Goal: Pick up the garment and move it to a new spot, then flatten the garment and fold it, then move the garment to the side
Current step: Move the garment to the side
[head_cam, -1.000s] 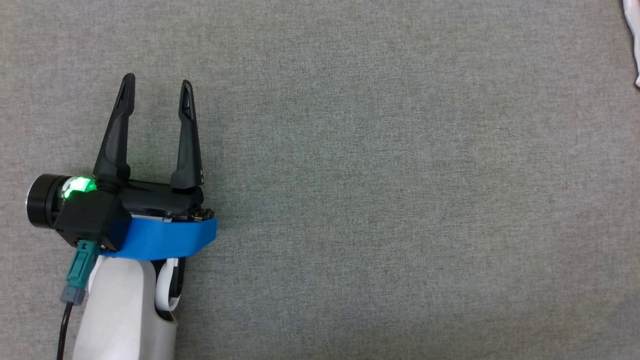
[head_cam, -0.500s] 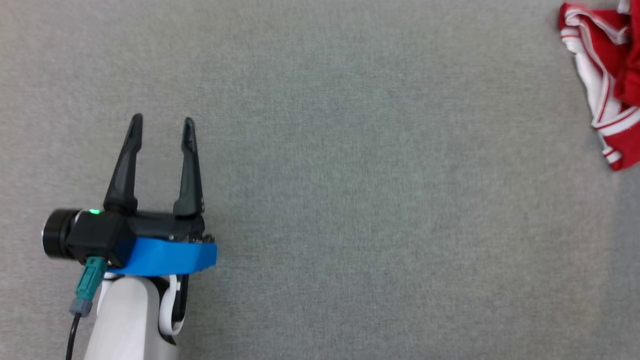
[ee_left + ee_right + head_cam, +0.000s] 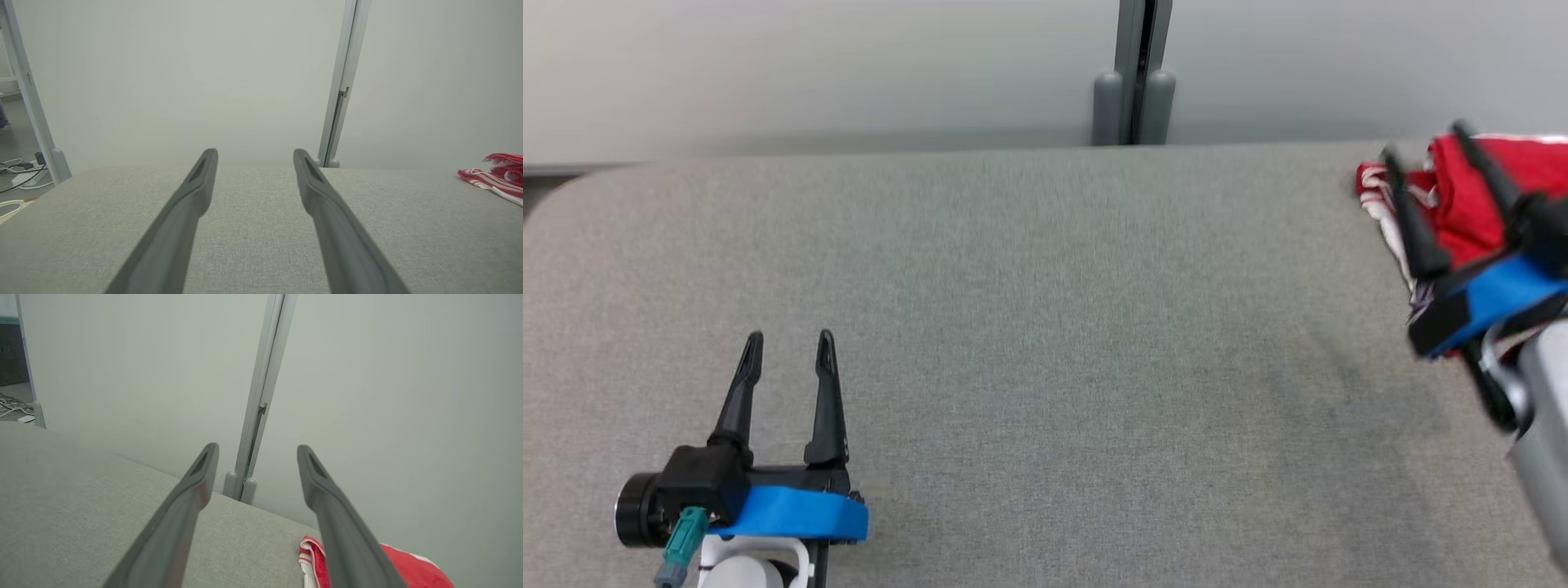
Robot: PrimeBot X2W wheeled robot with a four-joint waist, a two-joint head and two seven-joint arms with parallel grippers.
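Note:
The garment [image 3: 1462,200] is a crumpled red cloth with white stripes, lying at the far right of the grey table [image 3: 1045,327], close to its back edge. My right gripper [image 3: 1425,139] hangs over the garment with its fingers spread open and nothing between them. In the right wrist view the garment [image 3: 412,571] lies below and to the right of that gripper [image 3: 255,451]. My left gripper [image 3: 791,339] is open at the lower left, low over bare table. From the left wrist view, the garment [image 3: 500,175] sits far to the right of the left gripper [image 3: 255,155].
A pale wall with a grey vertical post [image 3: 1135,73] stands just behind the table's back edge. In the left wrist view cables and a power strip [image 3: 24,177] lie on the floor past the table's left end.
The head camera has tilted up, so the table's back edge and the wall now show. My right gripper has come into view over the garment. The left gripper stays open.

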